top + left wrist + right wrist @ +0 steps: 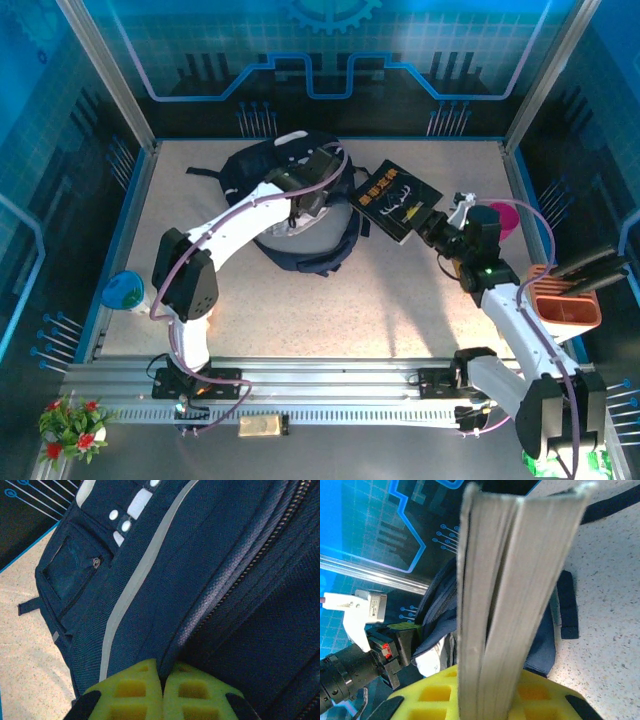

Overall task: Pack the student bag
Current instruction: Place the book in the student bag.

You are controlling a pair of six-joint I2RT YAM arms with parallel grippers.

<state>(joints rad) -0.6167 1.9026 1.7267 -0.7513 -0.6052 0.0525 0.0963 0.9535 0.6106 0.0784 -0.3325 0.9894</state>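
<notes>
1. Student bag [250, 168] lies on the surface [400, 310] directly beneath the left fingers [130, 690] — pressed fully together, apparently pinching a fold of navy fabric beside the zip [250, 565].
2. Right fingers [435, 695] clamp a book [520, 580] by one end, parted only by its thickness, with the bag lying beyond the book's far end.
3. Judged step: feeding the book in. The left grip should lift the pinched edge up and away so the mouth gapes.
4. The right arm would do best to line the book's thin edge up with the opening, tilt it down and slide slowly — a corner could snag the zip.
</notes>
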